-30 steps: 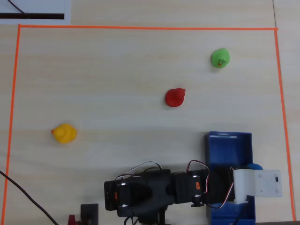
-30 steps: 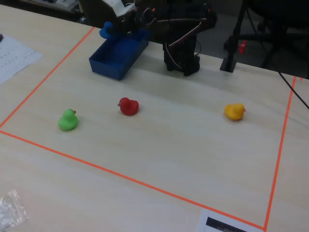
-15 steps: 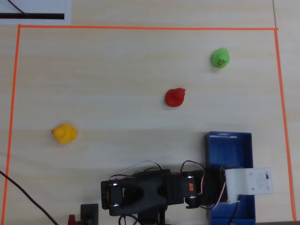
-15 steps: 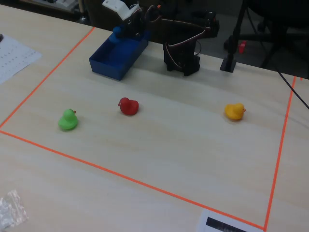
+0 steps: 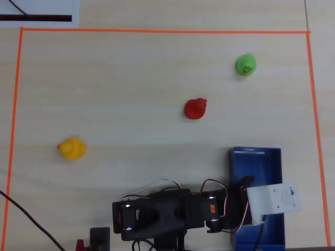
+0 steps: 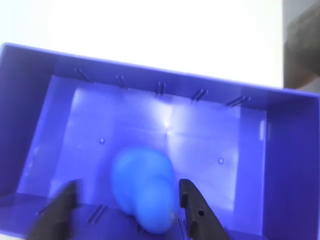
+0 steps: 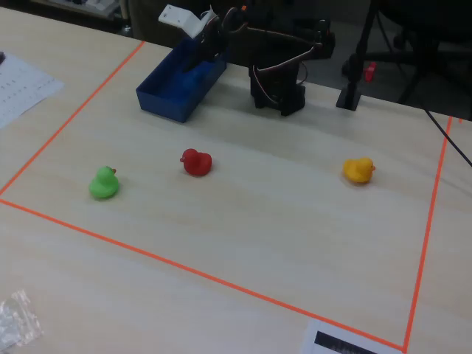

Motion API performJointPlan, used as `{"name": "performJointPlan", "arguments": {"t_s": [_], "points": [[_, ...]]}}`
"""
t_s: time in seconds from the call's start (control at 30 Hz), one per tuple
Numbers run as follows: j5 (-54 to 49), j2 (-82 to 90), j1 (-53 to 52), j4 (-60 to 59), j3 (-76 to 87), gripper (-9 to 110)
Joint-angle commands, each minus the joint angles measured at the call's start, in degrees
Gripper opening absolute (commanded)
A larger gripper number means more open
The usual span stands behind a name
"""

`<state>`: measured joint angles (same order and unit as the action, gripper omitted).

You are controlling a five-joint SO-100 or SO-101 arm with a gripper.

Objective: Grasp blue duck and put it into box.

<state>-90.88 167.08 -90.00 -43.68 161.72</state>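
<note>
No readable text; the print on the paper sheet [image 7: 22,87] is too small.

Blue duck [image 6: 144,192] (blurry) in blue box [image 6: 165,82]; red duck [image 5: 196,108], green duck [image 5: 245,65], yellow duck [image 5: 71,148], orange tape [image 5: 157,31].
</note>
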Motion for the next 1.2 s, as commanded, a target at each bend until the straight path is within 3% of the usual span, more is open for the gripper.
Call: {"name": "performJointPlan", "arguments": {"t_s": [0.0, 0.13, 0.37, 0.53, 0.67, 0.83, 1.17], "points": [[3.69, 0.62, 0.97, 5.71, -2.55, 31], [16.17, -1.32, 9.23, 5.89, -11.16, 0], [27.77, 1.85, 43.59, -8.26, -23.73, 0], [26.37, 10.72, 69.61, -8.35, -13.89, 0], [23.47, 15.29, 83.58, -4.39, -0.53, 0], [19.42, 21.53, 90.70, -6.50, 15.91, 0], [13.71, 22.68, 92.90, -31.73, 16.52, 0]]}}
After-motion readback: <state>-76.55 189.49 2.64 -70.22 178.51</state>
